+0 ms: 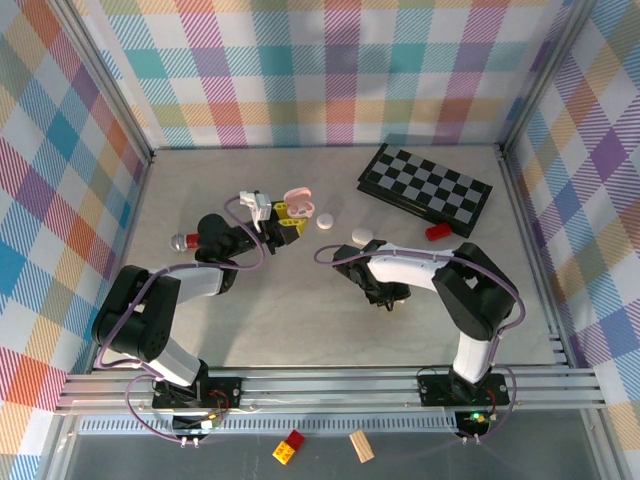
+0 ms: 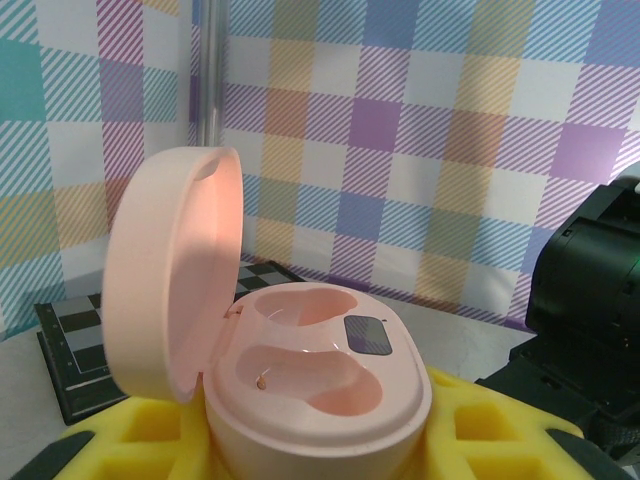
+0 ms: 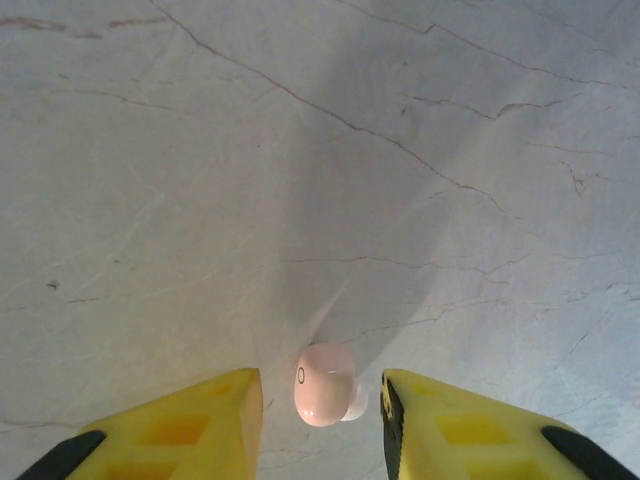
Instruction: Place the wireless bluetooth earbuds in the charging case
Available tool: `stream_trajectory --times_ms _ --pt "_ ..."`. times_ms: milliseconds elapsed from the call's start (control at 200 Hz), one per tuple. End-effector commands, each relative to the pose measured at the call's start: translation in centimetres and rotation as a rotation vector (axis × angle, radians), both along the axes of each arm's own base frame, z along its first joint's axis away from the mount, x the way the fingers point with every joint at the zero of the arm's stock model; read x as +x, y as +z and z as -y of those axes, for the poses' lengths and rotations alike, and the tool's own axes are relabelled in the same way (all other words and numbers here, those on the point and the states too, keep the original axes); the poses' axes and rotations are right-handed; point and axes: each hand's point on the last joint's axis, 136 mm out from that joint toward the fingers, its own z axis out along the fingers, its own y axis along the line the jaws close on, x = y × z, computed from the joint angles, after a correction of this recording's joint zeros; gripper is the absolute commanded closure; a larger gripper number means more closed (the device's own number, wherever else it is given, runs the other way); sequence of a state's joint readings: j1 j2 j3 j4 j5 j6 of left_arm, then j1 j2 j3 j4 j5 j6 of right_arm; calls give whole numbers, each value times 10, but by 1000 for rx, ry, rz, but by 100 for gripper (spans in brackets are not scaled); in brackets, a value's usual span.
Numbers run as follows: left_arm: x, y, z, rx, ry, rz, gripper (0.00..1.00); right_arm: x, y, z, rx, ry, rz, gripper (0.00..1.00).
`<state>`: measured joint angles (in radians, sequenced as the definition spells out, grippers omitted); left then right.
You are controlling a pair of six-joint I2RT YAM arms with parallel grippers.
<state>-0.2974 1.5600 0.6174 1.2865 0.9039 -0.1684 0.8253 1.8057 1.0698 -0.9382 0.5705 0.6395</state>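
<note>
I have the left gripper (image 1: pixel 287 218) clamped on the pale pink, pebble-shaped plastic charging case (image 2: pixel 320 400), its lid (image 2: pixel 175 290) flipped up and both wells looking empty. The right gripper (image 3: pixel 321 380) hangs low over the marbled grey tabletop (image 3: pixel 200 150); its yellow fingers (image 3: pixel 215 425) stand narrow, astride a small pale pink plastic earbud (image 3: pixel 325 388) lying on the surface, a slim gap on either side, so nothing is gripped yet. I judge this the pick-up step; next I must pinch gently, lift, carry the earbud across to the charging case, and line it up with a well.
</note>
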Motion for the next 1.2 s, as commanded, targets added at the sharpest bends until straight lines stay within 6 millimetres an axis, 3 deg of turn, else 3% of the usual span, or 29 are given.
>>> stream_trajectory --times_ms 0,755,925,1195 --pt "-7 17 -5 -22 -4 63 68 -1 2 5 -49 5 -7 67" --pt "-9 17 -5 -21 -15 61 68 -7 -11 11 -94 -10 -45 78" --pt "-9 16 -4 -20 -17 59 68 -5 -6 10 -81 -8 -29 83" --pt "-8 17 -5 -22 -9 65 68 2 12 -7 157 -29 44 83"
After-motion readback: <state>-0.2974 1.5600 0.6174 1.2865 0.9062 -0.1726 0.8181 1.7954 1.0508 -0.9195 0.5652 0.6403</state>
